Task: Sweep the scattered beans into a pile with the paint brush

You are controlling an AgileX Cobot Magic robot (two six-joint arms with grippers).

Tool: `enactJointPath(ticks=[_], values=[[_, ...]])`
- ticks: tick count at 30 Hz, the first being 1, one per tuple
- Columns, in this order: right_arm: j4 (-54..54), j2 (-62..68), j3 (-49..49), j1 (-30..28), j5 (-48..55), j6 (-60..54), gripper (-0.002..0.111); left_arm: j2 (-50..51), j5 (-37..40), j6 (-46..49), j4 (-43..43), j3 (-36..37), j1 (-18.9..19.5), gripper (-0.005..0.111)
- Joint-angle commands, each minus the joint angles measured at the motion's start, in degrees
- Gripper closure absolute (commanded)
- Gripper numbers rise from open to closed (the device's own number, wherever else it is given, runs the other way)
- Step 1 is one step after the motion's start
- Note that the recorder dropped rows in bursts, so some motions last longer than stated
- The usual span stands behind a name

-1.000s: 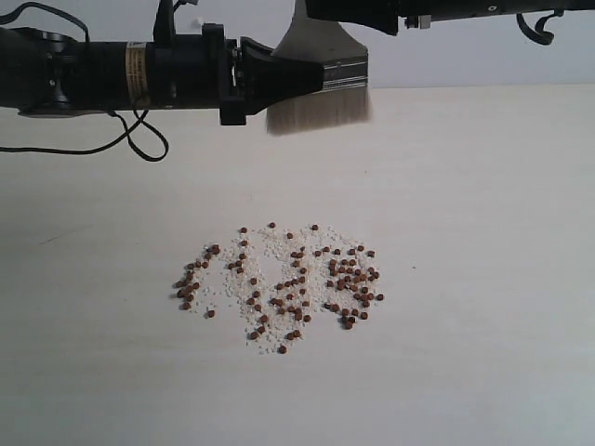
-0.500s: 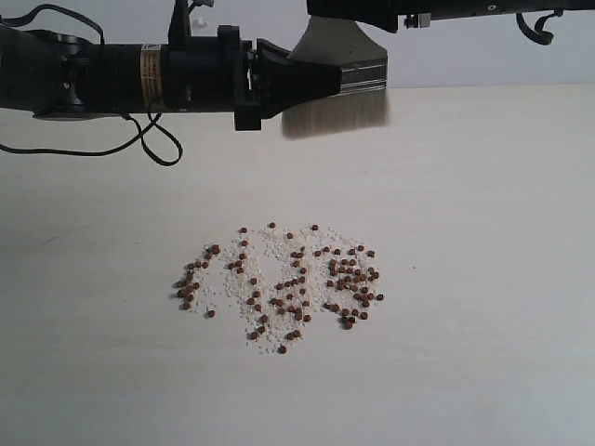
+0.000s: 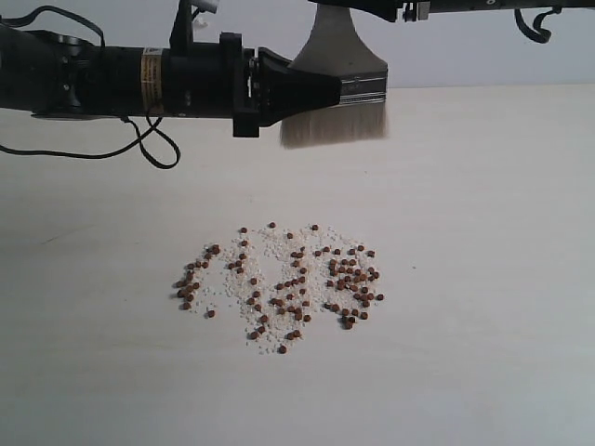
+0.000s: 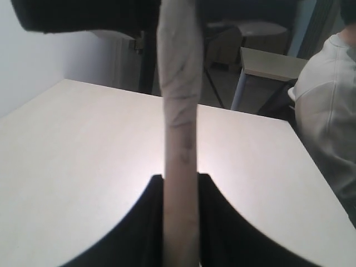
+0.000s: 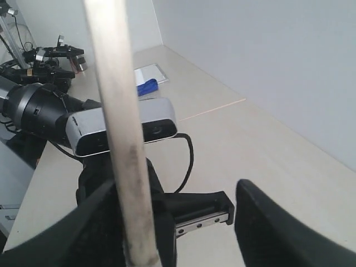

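Left gripper (image 4: pixel 181 183) clamping paint brush (image 3: pixel 358 90), right gripper (image 5: pixel 178 196) parted

scattered beans (image 3: pixel 279 288), paint brush (image 3: pixel 351 65) upright aloft

Pale wooden table (image 3: pixel 483 279) — plain wall (image 3: pixel 483 56) behind (evenly lit).

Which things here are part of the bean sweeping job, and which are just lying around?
For the job: paint brush, beans, left hand gripping the brush.
Just lying about: whitish grains among the beans, blue item and white sheet far off.
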Motion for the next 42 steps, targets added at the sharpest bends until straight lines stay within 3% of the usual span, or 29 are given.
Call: enactJointPath(ticks=[1,5,10,22,24,27,28,30,31,39,42], values=[[1.2,-0.3,0.1,-0.1,0.1,-1.2,0.055,-0.3,-0.9,-2.0,1.2,-0.2,-0.2,0.107],[1.2,-0.3,0.1,-0.1,0.1,-1.3,0.069,-0.3,-0.9,-3.8,1.5,-0.2,-0.2,0.107],[2.0,-0.3,0.1,-0.1,0.1,-0.3,0.108,-0.3,-0.9,-4.1,-0.2,-0.2,-0.2,0.107],[8.0,-0.3,0.1,-0.1,0.1,1.9,0.108,-0.3,0.3,-3.8,-5.8,-0.2,-0.2,0.104],[8.0,-0.3,0.1,-0.1,0.1,2.5,0.108,-0.3,0.3,-3.5,-7.6,-0.2,-0.2,0.093],[7.6,-0.3,0.1,-0.1,-1.8,2.7,0.108,-0.3,0.4,-2.0,-10.1,-0.2,-0.2,0.065],[7.6,-0.3,0.1,-0.1,-3.6,2.7,0.108,-0.3,0.4,-0.9,-11.0,-0.2,-0.2,0.049],[7.6,-0.3,0.1,-0.1,-6.3,2.7,0.108,-0.3,0.4,0.9,-12.7,-0.2,-0.2,0.029],[7.6,-0.3,0.1,-0.1,-8.0,2.2,0.108,-0.3,0.4,1.2,-13.5,-0.2,-0.2,0.023],[2.4,-0.4,0.1,-0.1,-27.3,1.1,0.108,-0.3,4.2,5.2,-14.4,-0.2,2.4,0.028],[-2.8,-1.2,0.1,-0.1,-35.9,1.4,0.108,-0.5,6.6,5.2,-14.3,-0.2,4.7,0.045]])
